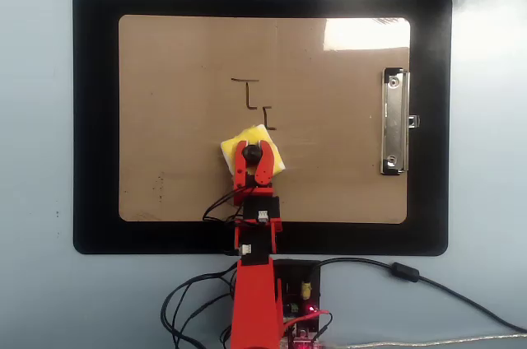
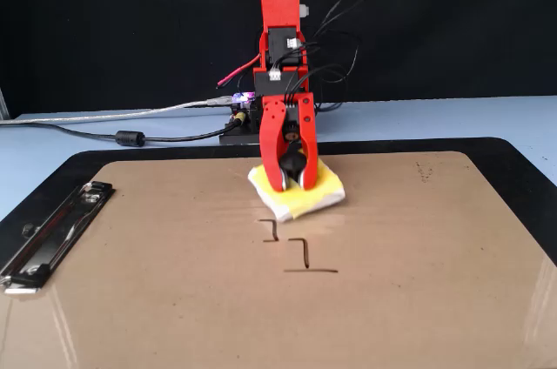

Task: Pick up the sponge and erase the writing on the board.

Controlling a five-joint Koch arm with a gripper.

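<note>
While we've got the gripper (image 1: 253, 154) clamped on the sponge's (image 1: 265, 137) black knob (image 2: 291, 163), the sponge sits flat on the board (image 1: 173, 53), toward the edge nearest the arm's base. We can see the writing (image 1: 254, 100) just beyond it in the overhead view, uncovered, not touching the sponge.

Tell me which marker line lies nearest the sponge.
The short bracket, the last step of the writing; it almost touches the sponge, while the long top dash lies farthest.
</note>
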